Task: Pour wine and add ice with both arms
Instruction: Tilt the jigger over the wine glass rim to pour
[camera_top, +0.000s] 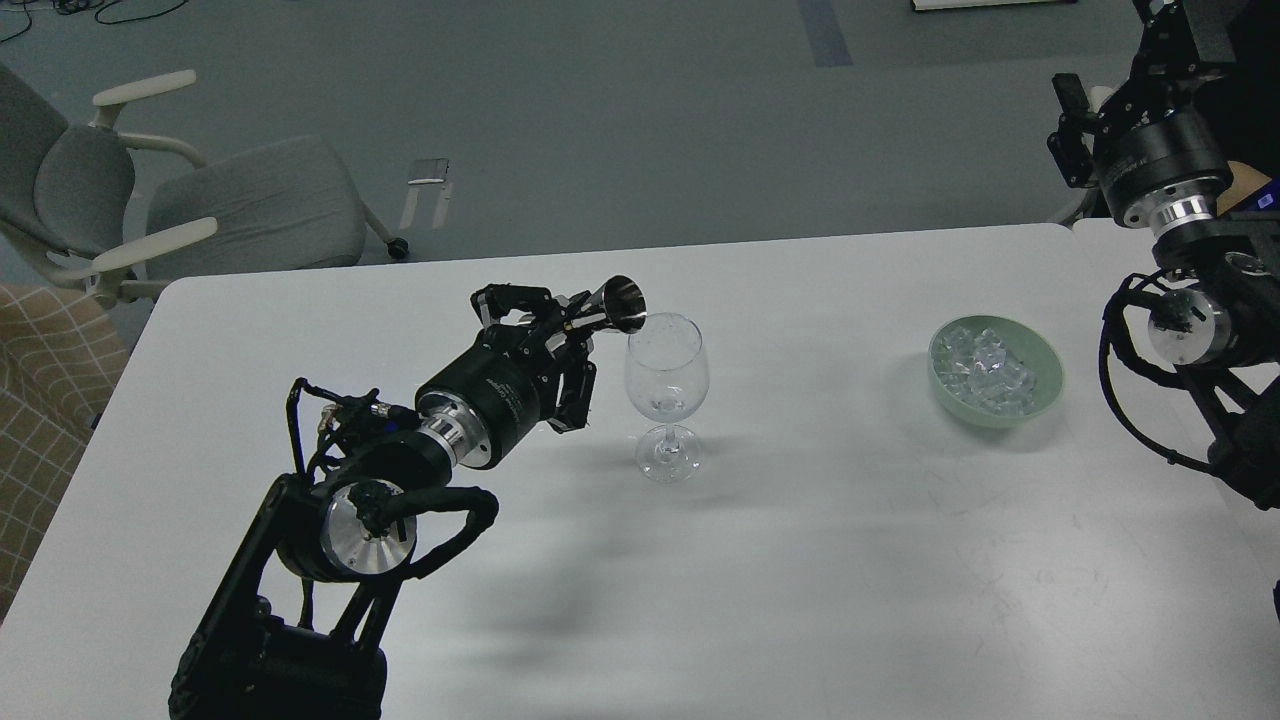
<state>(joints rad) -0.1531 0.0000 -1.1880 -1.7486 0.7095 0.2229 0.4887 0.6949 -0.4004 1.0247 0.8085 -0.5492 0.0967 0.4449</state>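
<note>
The left gripper (572, 330) is clamped around a small shiny metal cup (618, 305), a cone-shaped measure tipped on its side so that its open mouth faces the wine glass (667, 395) and sits right at the glass rim, touching it or just short of it (the view is too small to settle which). The wine glass stands upright on the white table (800, 560), near the table's middle, at about three o'clock from the left gripper. A little clear wine (664, 405) seems to lie at the bottom of the bowl of the glass, though the glare makes that hard to be sure of.

Well apart from the glass, at three o'clock from it, a pale green bowl (1042, 385) rests on the table, holding a heap of clear ice (985, 372) cubes.

The right gripper (1075, 135) is raised off the table at about one o'clock from the green bowl, near the far right corner; it is dark and seen end-on, but its fingers are spread open.

A grey office chair (200, 200) stands on the floor beyond the table, at about ten o'clock.
</note>
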